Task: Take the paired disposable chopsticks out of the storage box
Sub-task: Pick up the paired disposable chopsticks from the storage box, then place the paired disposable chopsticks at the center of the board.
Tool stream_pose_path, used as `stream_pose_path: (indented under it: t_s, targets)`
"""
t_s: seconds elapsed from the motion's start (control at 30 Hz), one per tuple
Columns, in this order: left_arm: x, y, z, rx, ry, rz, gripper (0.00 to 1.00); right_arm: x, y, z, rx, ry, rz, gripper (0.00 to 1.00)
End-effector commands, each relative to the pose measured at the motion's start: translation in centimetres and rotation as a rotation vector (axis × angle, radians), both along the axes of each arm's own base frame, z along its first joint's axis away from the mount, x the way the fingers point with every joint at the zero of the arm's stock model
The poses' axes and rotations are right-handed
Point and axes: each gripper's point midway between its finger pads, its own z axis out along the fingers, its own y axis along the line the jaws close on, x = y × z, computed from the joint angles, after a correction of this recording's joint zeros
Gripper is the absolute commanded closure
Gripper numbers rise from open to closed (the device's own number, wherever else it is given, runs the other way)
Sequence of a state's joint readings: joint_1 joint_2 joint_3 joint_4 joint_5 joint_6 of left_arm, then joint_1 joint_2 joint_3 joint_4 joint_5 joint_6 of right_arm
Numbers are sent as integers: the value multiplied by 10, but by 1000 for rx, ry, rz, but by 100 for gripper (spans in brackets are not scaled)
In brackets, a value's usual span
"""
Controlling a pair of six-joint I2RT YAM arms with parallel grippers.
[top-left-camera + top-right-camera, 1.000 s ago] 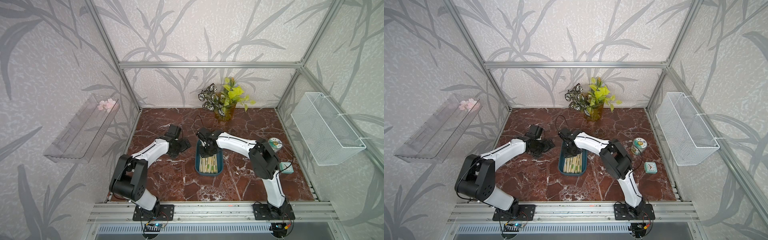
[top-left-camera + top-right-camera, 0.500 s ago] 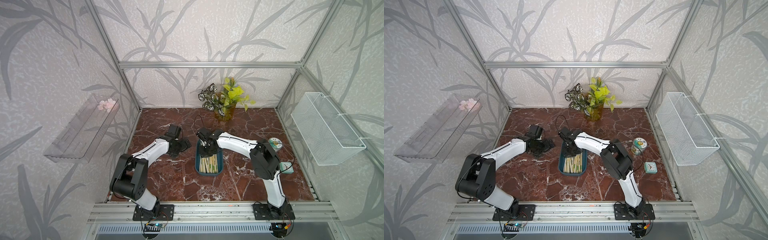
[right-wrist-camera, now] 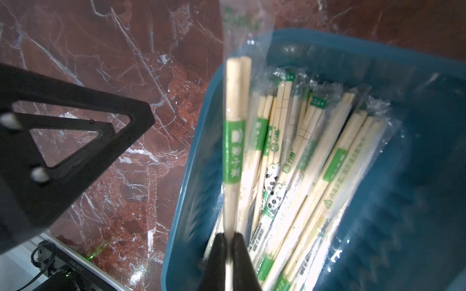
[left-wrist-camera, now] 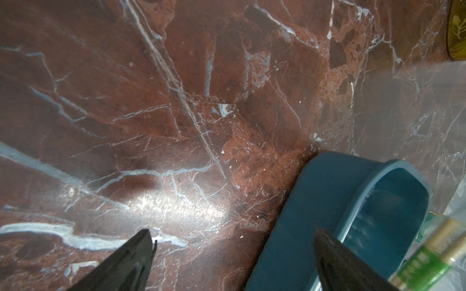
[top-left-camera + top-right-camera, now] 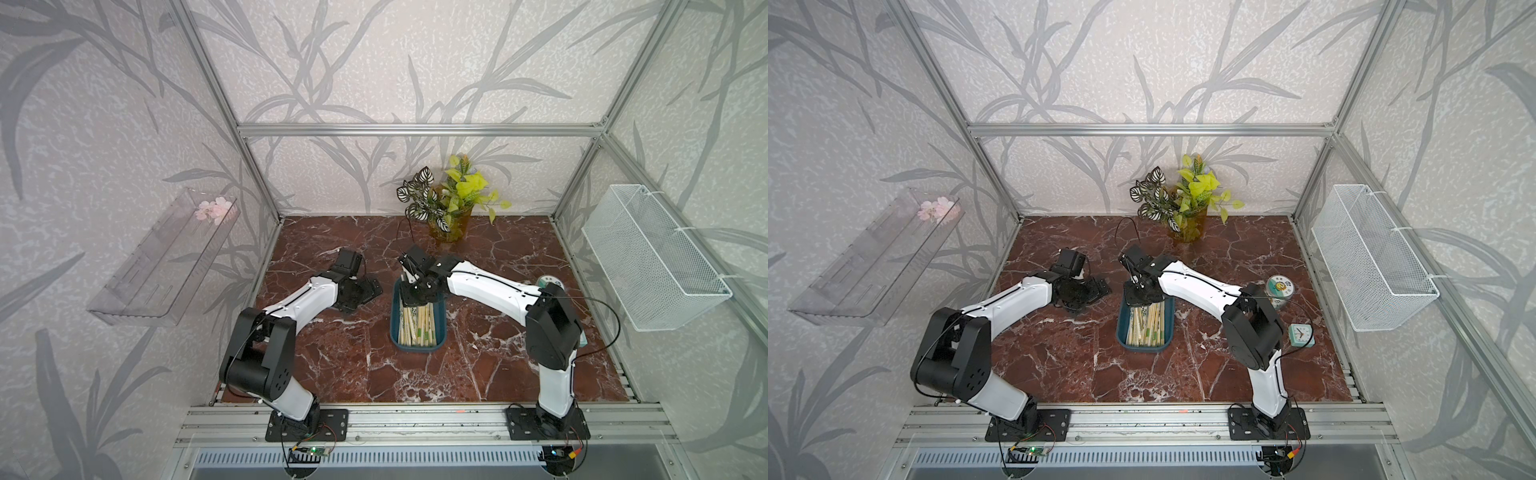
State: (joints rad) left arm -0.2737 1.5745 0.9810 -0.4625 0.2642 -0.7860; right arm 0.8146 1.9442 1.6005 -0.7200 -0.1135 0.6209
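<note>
In both top views the right claw (image 5: 417,289) sits at the far end of the box (image 5: 395,334), with the chopsticks (image 5: 417,328) inside.

In the left wrist view the left claw (image 4: 233,231) gapes empty over the worktop (image 4: 151,113), beside the box's rim.

In the right wrist view the right claw is pinched tight on one pair (image 3: 233,141), above the heap. The grip looks made; the lift out is under way.
</note>
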Motion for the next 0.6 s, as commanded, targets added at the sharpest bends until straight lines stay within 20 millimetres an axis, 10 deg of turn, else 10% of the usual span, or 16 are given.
stream_pose_path:
  t_s: [0.0, 0.57]
  targets:
    - [6, -1, 21, -6, -47, -28, 0, 5, -10, 25, 40, -42, -33, 100]
    - [-8, -14, 30, -15, -52, -81, 0, 30, -155, 45, -71, -175, -215, 100]
